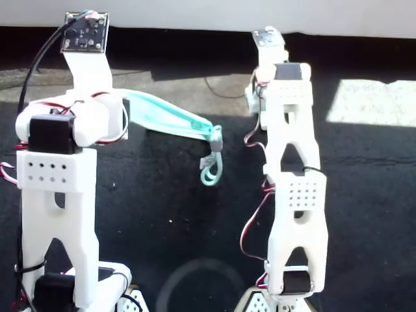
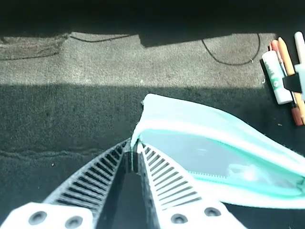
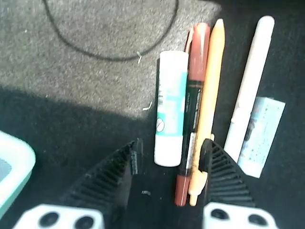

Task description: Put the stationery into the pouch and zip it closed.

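Pouch (image 2: 214, 143) clamped between left fingers (image 2: 164, 176), seemingly aloft

Dark felt-like table mat (image 1: 162, 214) (sunlit patch (image 1: 370, 101) at one side), white wall (image 1: 195, 13) behind

The table (image 3: 71, 62) is covered with a felt-like sheet, pale grey where sunlight falls and near black in the shade. A white and teal glue stick (image 3: 169, 109) lies flat on it, across the line between light and shade. A reddish-brown marker (image 3: 193, 95) lies along one side of the glue stick, and against the marker, one place farther from the glue stick, is an orange pen (image 3: 210, 90). Farther still on that side lies a white pen (image 3: 250, 81), with a pale blue card (image 3: 263, 138) at its end. On the glue stick's other side a thin black cable (image 3: 109, 58) curves over the sunlit felt, and two tiny white scraps (image 3: 147, 107) lie near the stick.
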`<state>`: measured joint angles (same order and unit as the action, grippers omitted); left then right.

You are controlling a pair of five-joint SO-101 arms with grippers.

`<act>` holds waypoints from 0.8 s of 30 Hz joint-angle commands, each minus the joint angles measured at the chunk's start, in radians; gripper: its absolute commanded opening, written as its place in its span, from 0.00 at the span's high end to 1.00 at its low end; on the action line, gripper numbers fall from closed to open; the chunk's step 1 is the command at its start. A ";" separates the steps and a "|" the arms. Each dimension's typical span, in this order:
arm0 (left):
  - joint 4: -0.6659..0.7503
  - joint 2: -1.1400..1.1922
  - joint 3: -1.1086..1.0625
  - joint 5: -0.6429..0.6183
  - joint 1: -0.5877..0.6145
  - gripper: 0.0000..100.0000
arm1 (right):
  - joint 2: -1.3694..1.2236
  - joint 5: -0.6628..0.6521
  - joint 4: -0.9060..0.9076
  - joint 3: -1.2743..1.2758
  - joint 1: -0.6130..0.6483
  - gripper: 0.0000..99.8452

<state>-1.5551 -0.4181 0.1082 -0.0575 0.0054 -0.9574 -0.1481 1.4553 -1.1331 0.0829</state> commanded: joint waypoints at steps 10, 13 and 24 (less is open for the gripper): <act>-0.034 -0.005 -0.012 0.000 -0.010 0.99 | -0.255 0.008 -0.067 -0.133 -0.015 0.81; -0.034 -0.005 -0.012 0.000 -0.010 0.99 | -0.257 0.006 -0.021 -0.154 -0.015 0.87; -0.035 -0.005 -0.013 0.000 -0.005 0.99 | -0.265 -0.026 0.226 -0.538 -0.024 0.99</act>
<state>-1.5858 -0.4196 0.0974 -0.0575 0.0084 -1.2382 -0.1481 1.6149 -1.5489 0.0706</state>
